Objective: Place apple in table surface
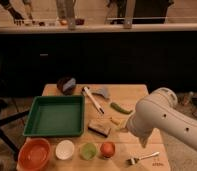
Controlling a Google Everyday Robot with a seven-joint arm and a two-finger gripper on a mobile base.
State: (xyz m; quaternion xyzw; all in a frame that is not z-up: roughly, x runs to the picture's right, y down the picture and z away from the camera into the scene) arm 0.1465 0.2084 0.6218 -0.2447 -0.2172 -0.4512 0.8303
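White robot arm (162,120) comes in from the right and hangs low over the right part of the worktop (137,92). The hand is hidden behind the arm's thick end link, somewhere above the worktop's right half. Its fingers are spread wide. Nothing seen in its grip.

Apple (107,148), red-orange, sits free on the worktop in the front row, left of the arm and not touching it.

Front row, left to right: orange bowl (34,153), white cup (65,149), green cup (88,150), apple. Each stands just beside the next. Fork (142,158) lies to the right of the apple near the front edge, tines toward the apple.

Green tray (54,116) fills the left middle of the worktop, behind the cups. Brown block, maybe a sponge (99,128), lies just right of the tray's front corner. Partly hidden yellow banana lies beside it, close to the arm's end. Green pepper (121,108) lies behind that. White-handled utensil (93,100) lies diagonally along the tray's right side, its grey head toward the back. Dark round thing (67,85) sits at the back left corner; can't tell what it is.

Small dark marks on the worktop by the fork, too small to read.
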